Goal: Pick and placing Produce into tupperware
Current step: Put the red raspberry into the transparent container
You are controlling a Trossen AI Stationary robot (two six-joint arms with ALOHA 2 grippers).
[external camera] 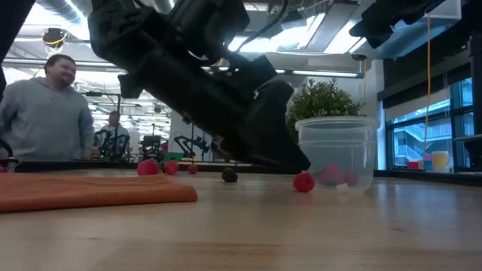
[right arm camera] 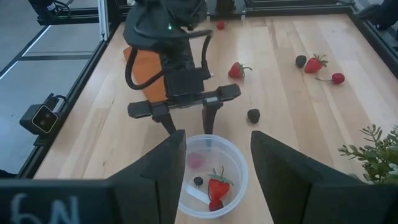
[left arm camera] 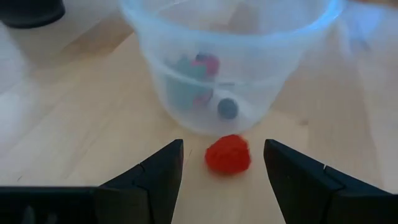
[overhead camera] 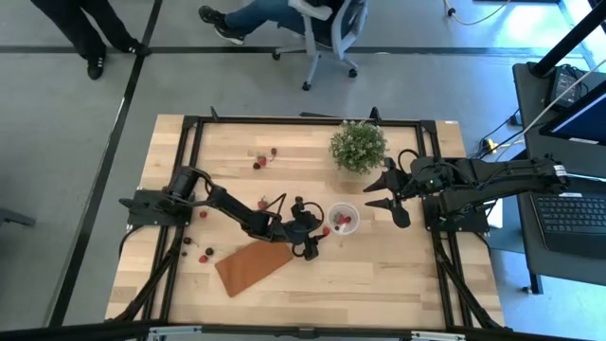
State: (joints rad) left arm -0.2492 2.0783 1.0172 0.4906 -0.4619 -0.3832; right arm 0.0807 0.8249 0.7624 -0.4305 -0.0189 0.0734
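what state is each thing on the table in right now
tupperware: upright, lidless, a few fruit pieces inside
red raspberry: on the table just outside the tupperware, between the left jaws, not gripped
left gripper: open, low at the table
right gripper: open, hovering above the tupperware, holding nothing
blackberry: loose on the table
brown board: lying flat
potted plant: upright

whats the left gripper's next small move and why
Probably ease down and close. The left gripper is open, its fingers on either side of a red berry that lies on the table just outside the cup.
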